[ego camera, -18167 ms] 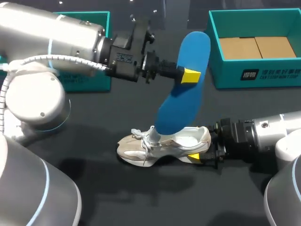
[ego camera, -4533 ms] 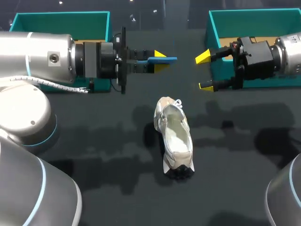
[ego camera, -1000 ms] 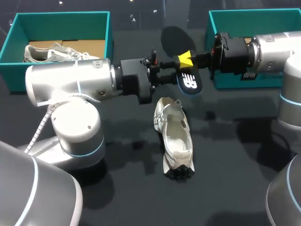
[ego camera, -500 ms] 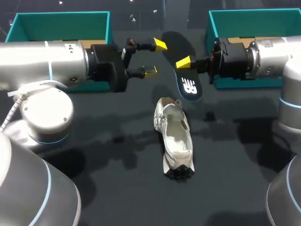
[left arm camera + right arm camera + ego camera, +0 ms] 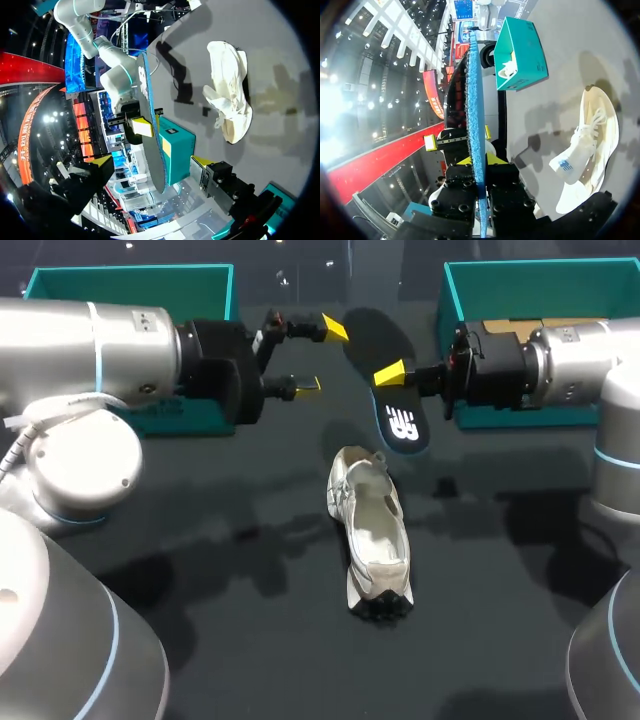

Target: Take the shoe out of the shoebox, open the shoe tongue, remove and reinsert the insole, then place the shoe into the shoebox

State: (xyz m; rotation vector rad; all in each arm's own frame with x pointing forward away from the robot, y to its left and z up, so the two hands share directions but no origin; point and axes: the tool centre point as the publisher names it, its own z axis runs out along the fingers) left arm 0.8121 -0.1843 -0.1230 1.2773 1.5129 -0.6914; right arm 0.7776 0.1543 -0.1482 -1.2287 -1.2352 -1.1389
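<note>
right pincer [image 5: 393, 376] clamps the insole [image 5: 373, 335] near the shoe [image 5: 372, 530], left pincer [image 5: 320, 357] stands open.

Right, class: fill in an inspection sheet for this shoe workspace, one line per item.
Surface: dark table, arm shadows on it.
Job's things: white shoe sits on the table, opening up; insole is held off the table beyond it, dark top face showing; teal left shoebox and right shoebox stand at the far side.
Clutter: nothing seen.
Hands: left hand open, holding nothing, beside the insole; right hand shut on the insole.
Cables: pale hose on the left arm.
Surroundings: nothing seen reaching over the table.
</note>
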